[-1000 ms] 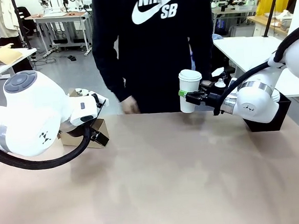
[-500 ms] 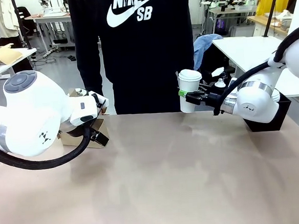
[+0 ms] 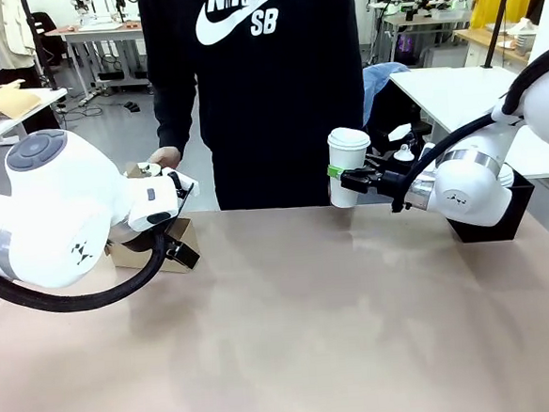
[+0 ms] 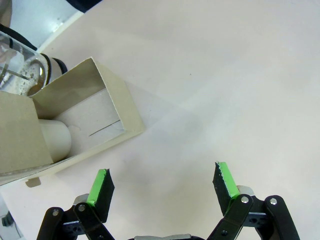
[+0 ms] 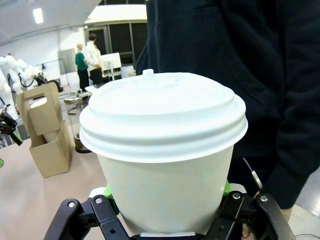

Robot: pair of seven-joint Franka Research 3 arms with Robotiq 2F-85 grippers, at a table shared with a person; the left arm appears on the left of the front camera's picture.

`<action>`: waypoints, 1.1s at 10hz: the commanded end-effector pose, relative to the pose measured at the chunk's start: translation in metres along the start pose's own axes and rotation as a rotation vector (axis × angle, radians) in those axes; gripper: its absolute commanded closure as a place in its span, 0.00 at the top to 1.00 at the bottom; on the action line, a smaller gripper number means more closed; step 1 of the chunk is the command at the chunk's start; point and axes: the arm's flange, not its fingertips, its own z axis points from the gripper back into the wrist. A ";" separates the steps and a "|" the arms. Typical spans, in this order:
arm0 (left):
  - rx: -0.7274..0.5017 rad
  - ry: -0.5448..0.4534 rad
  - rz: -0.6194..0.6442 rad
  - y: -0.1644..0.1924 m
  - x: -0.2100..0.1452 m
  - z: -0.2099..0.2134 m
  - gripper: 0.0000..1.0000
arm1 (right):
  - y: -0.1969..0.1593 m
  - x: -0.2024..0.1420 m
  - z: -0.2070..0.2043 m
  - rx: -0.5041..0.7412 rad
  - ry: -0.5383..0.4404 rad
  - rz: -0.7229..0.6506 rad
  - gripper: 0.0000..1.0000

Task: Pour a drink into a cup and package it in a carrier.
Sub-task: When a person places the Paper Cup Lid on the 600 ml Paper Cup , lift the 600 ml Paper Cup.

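White lidded paper cup (image 3: pixel 349 168) stands upright, clamped in the right claw (image 3: pixel 341 177) at the counter's (image 3: pixel 293 337) far edge, right of centre, just in front of the person's dark sweatshirt. In the right wrist view the cup's wall hides most of that claw's green pads.

The brown cardboard carrier (image 4: pixel 107 107) stands at the far left of the counter. From the front, the left arm covers most of it. The left claw (image 4: pixel 162 182) hangs spread wide and empty over bare counter just beside the carrier.

A pale cup-like cylinder (image 4: pixel 52 140) sits in the carrier, half hidden by the cardboard. The glass press jug (image 4: pixel 17 70) is cut off at the frame edge, its contents hard to make out.

Compared with half a second ago, the person's hand (image 3: pixel 166 158) now shows above the carrier, beside the left arm. The cup and both arms sit as they did.
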 end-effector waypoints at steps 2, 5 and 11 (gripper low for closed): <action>-0.002 -0.001 0.001 0.000 0.000 0.000 1.00 | 0.018 0.057 0.004 -0.035 -0.009 0.010 0.81; -0.002 -0.001 0.001 0.000 0.000 0.000 1.00 | 0.075 0.144 0.009 0.027 -0.029 0.032 0.81; -0.002 -0.001 0.001 0.000 0.000 0.000 1.00 | 0.154 0.240 0.064 0.235 -0.005 0.094 0.81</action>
